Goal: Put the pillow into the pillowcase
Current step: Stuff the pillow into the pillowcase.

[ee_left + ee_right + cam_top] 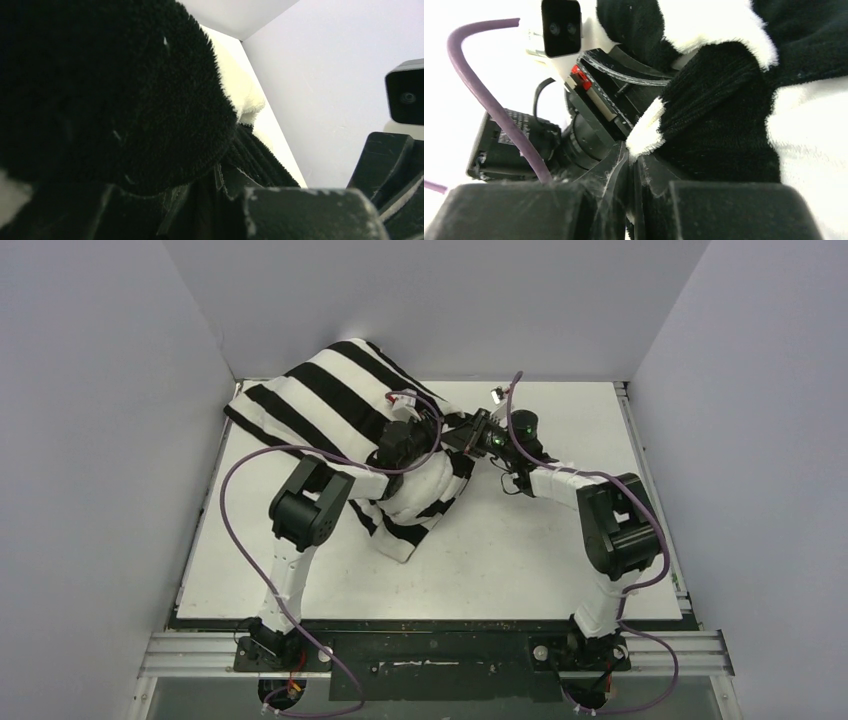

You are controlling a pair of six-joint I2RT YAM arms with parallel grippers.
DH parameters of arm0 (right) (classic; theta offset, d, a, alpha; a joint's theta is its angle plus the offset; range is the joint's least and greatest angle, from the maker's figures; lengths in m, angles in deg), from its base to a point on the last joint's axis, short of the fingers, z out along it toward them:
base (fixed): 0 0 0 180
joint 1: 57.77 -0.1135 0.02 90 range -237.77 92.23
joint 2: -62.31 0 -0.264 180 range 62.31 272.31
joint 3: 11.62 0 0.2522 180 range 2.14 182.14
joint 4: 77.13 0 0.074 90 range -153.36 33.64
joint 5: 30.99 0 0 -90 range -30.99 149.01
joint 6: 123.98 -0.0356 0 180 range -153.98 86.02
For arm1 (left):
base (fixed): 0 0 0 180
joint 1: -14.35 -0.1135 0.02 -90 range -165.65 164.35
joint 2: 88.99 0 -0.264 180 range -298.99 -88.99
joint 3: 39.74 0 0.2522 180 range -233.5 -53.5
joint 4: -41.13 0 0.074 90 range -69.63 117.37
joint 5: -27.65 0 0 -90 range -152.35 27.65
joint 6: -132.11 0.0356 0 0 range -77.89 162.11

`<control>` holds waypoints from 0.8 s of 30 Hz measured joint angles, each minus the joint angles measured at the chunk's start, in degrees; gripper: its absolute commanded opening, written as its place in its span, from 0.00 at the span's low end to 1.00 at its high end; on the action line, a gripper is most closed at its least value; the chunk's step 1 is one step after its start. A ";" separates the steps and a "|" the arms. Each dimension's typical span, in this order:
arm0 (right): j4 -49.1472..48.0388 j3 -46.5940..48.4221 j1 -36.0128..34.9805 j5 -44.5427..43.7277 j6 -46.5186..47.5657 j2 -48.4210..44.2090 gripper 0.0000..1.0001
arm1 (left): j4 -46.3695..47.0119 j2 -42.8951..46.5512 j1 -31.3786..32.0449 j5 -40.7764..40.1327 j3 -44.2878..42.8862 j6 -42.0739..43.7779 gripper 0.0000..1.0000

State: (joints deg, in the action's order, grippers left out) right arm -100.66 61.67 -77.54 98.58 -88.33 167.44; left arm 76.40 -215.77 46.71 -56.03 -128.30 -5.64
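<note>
The pillowcase [320, 400] is deep-piled fleece in broad black and white stripes, ribbed along its hem. It lies as a plump slanted bulk on the rear left of the white worktop [560, 540], its far corner touching the left wall [100, 440] and the back corner. The pillow fills it from inside; I cannot tell its own cloth from the white stripes.

The right gripper [630, 180] is pressed together on a fold of the hem where white pile meets black. The left gripper [215, 197], just beside and facing it, is nearly closed with black hem cloth caught between its fingers. A purple cable [489, 95] arches over the left wrist.

The right half and near strip of the worktop lie bare.
</note>
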 measured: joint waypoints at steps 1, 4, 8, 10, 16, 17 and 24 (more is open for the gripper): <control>2.64 0.15 -0.24 -1.44 2.36 -0.70 0.09 | 1.01 -0.79 0.02 0.09 -0.15 -0.83 0.16; 8.92 -0.04 -0.76 -5.92 7.23 -3.72 0.19 | 2.58 -1.22 0.13 0.15 -0.13 -2.23 0.16; 13.64 -2.62 -0.33 -9.53 9.88 -8.11 0.29 | 4.61 -1.62 0.07 0.22 -0.13 -3.91 0.16; 17.11 -3.21 0.33 -10.88 11.67 -10.19 0.30 | 6.45 -2.47 0.07 0.52 -0.15 -4.70 0.17; 24.17 -3.48 1.88 -12.72 15.61 -13.92 0.43 | 13.03 -5.27 -0.15 1.99 -0.15 -7.41 0.17; 25.62 -3.69 2.10 -12.92 16.20 -14.82 0.44 | 13.68 -5.51 -0.15 2.16 -0.20 -7.63 0.17; 35.98 -3.85 1.90 -14.86 18.84 -24.59 0.45 | 14.51 -6.32 -0.15 2.64 -0.90 -8.09 0.17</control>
State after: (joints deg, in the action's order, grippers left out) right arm -64.69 57.82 -75.63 83.71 -69.49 142.85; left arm 90.92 -222.09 46.56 -53.38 -129.20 -13.72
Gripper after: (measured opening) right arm 0.455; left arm 0.163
